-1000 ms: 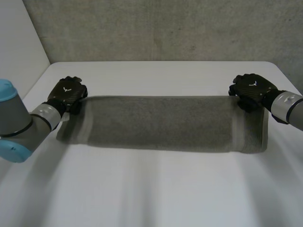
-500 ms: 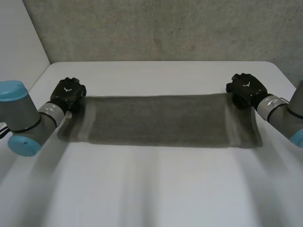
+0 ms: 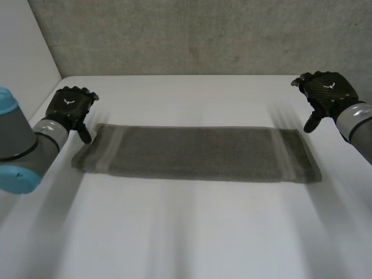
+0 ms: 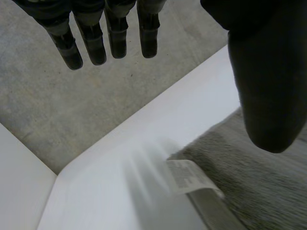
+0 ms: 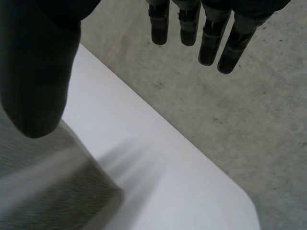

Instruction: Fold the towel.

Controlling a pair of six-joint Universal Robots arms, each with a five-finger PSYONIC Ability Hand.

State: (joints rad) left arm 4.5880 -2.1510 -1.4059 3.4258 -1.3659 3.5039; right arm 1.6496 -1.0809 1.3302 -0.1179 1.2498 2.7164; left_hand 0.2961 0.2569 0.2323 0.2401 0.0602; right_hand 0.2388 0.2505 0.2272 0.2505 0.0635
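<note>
**Operator:** Where is the towel lying, and what are your hands doing?

**Me:** The towel [image 3: 197, 152] is lying flat on the white table [image 3: 192, 232] as one long, narrow strip running from side to side. I am hovering my left hand [image 3: 71, 106] just beside its far left corner, where a small white label [image 4: 189, 177] is sticking out. My fingers [image 4: 112, 38] there are hanging straight and spread, holding nothing. I am keeping my right hand [image 3: 325, 90] up beyond the far right corner, clear of the cloth. It is also spread wide, with nothing in it.

**Operator:** Which step are you working on?

**Me:** I am judging that one lengthwise fold is lying finished, since the strip is looking doubled and even. So I am standing between folds.

**Operator:** What is the next move asking of you?

**Me:** I am thinking it is asking for a crosswise fold. That means pinching both corners of one short end and carrying them over to the other end. The edges need to be meeting squarely, without the lower layer dragging.
</note>
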